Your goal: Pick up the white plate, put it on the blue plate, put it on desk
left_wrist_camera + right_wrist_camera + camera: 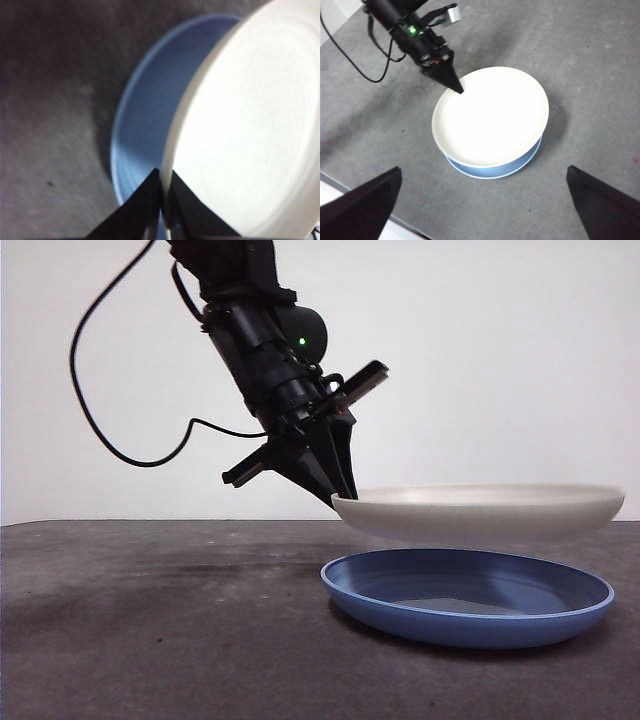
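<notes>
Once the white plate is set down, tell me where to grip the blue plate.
Take the blue plate by its raised rim, one jaw inside, one outside, as the left gripper pinches the white plate. It is wide and shallow, lying flat on the desk, so only the rim offers a hold.

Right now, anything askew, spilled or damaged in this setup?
Nothing stands out. The left gripper pinches the white plate by its rim, holding it roughly level just above the blue plate, not touching. Both plates look intact; nothing is spilled on the desk.
</notes>
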You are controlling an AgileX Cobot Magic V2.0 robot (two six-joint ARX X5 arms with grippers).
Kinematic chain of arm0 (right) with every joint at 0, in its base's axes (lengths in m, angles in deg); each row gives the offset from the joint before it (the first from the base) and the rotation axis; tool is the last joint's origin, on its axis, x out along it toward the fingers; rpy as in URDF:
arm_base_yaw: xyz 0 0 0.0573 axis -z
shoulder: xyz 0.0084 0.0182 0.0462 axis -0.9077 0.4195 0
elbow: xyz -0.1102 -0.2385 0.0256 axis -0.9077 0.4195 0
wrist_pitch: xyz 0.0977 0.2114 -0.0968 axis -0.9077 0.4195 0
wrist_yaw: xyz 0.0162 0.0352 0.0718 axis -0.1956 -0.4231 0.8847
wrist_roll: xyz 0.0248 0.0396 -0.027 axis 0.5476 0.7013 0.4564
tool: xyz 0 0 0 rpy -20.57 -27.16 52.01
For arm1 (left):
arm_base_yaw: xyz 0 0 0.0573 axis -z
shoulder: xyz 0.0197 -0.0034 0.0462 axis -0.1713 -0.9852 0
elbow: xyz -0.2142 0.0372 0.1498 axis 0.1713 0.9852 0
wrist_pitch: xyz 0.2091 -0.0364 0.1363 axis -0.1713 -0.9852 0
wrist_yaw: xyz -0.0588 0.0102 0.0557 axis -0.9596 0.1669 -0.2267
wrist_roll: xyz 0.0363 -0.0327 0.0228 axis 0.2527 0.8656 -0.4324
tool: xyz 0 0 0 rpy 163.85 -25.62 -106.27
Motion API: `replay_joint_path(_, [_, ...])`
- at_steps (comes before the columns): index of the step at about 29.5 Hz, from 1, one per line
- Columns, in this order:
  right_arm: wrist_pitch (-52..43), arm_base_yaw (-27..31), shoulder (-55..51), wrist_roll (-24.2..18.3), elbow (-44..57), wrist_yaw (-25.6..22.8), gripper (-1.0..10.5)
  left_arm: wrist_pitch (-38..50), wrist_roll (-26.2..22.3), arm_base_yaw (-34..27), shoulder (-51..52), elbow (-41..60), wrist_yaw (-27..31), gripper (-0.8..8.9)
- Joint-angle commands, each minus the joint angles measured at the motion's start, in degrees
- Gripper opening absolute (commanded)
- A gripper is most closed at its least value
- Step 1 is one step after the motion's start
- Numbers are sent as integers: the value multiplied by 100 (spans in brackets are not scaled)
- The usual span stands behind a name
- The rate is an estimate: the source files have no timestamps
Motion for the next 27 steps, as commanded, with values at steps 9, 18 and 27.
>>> replay_joint_path(9, [-109,-33,17,-109,-101,11,589,-374,-55,85,-595,-586,116,8])
replay_joint_path(18, [-214,-33,17,-127,-101,11,588,-472,-192,114,-625,-586,212,8])
replay_joint_path(27, [-210,-33,17,-125,-101,11,589,-479,-238,197,-660,-586,350,26])
